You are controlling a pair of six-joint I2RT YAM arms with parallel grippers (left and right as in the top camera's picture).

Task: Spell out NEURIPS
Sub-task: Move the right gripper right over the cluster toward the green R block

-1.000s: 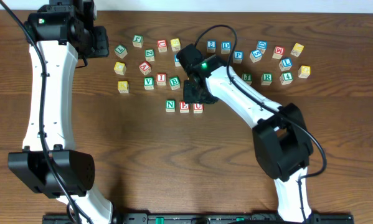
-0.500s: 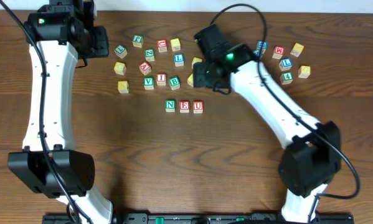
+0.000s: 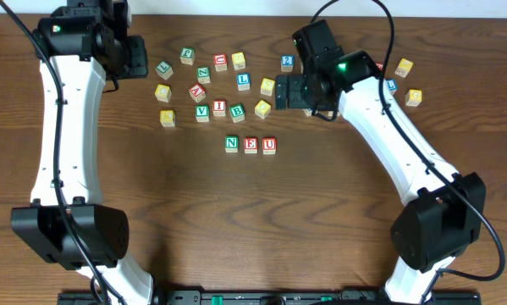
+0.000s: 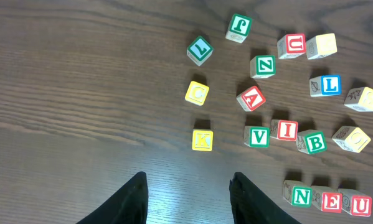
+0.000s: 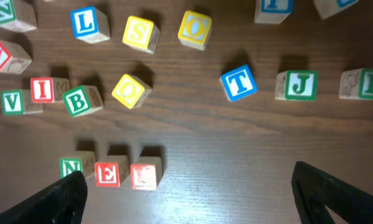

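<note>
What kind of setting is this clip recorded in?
Probably a robot lab tabletop, not a home: white left arm and right arm at a dark wooden table, alphabet blocks scattered on it, an N-E-U row started.

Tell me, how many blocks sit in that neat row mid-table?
3. In the overhead view, N is at image left, E in the middle, U at image right, side by side. Nothing covers the row, so none seems hidden.

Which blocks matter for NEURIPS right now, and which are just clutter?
Job: N, E, U in a row; I, R, S not yet in the row.
Clutter: V, B, T, J, K, A.
</note>
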